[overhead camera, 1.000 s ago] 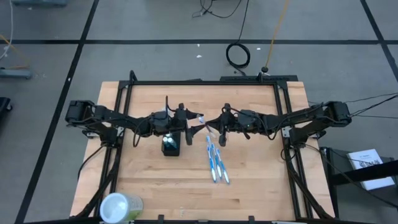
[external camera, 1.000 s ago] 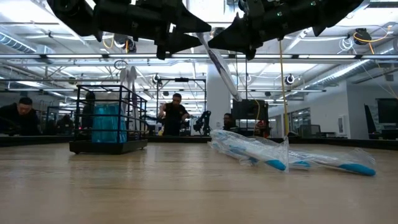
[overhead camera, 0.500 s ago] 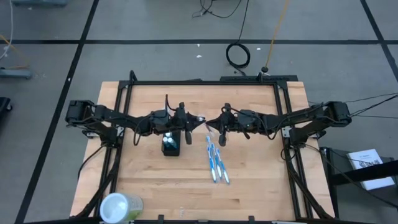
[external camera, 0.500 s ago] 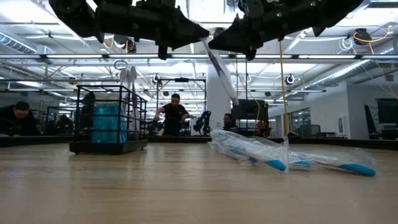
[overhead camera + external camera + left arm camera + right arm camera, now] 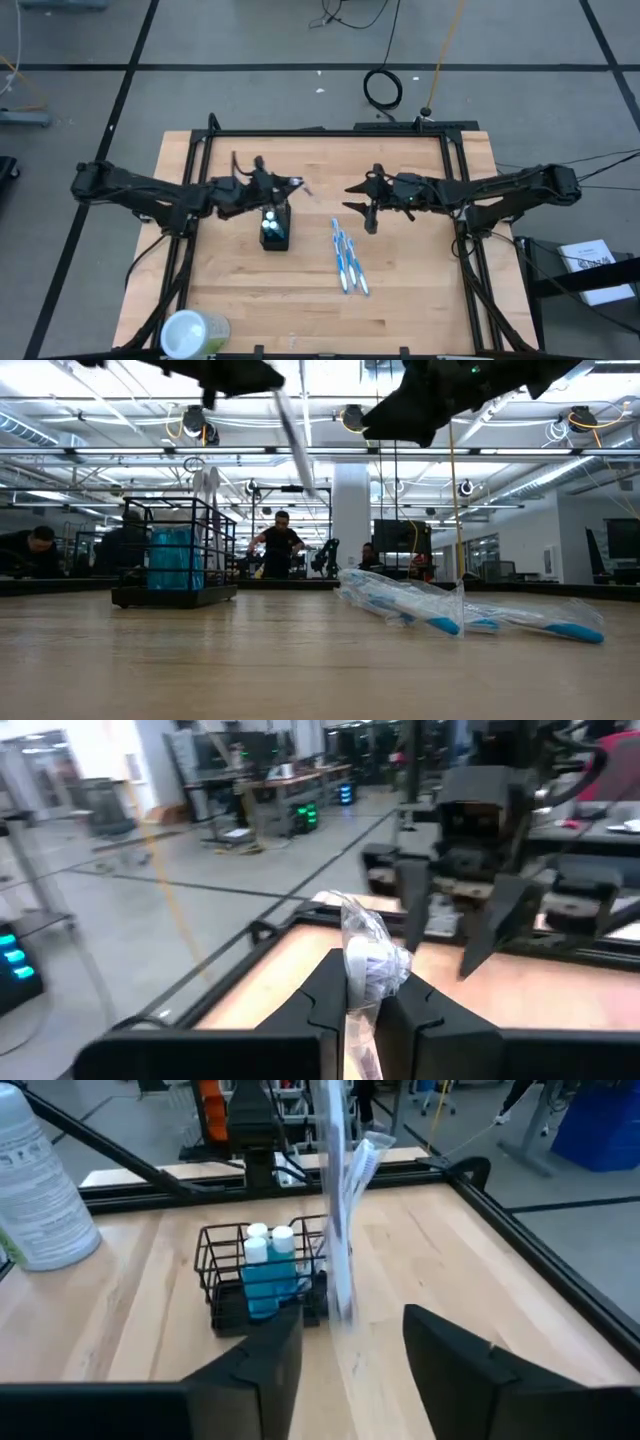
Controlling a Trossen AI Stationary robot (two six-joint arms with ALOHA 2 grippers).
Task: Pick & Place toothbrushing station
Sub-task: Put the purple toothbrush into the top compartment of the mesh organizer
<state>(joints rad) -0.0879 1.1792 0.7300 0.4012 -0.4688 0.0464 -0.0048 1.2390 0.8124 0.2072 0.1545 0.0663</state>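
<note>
While I watch from my desk, the scene reads like this:

Left gripper: my left gripper hangs above the table, just over the holder, fingers clamped on a plastic-wrapped toothbrush.

Wrapped toothbrush: it sticks out past the left fingertips, slanting in the air; from table height I see it as a pale slanted strip up high.

Right gripper: my right gripper hovers near the table's middle, above the far end of the loose toothbrushes, fingers apart and holding nothing.

Holder: the black wire holder stands upright on the wood, left of centre, with blue white-capped bottles inside.

Loose toothbrushes: several wrapped blue-and-white toothbrushes lie flat side by side, right of the holder and apart from it.

Green container: a pale-green round container sits at the table's near left corner, well apart from the rest.

Room: I see people at benches beyond the table.
</note>
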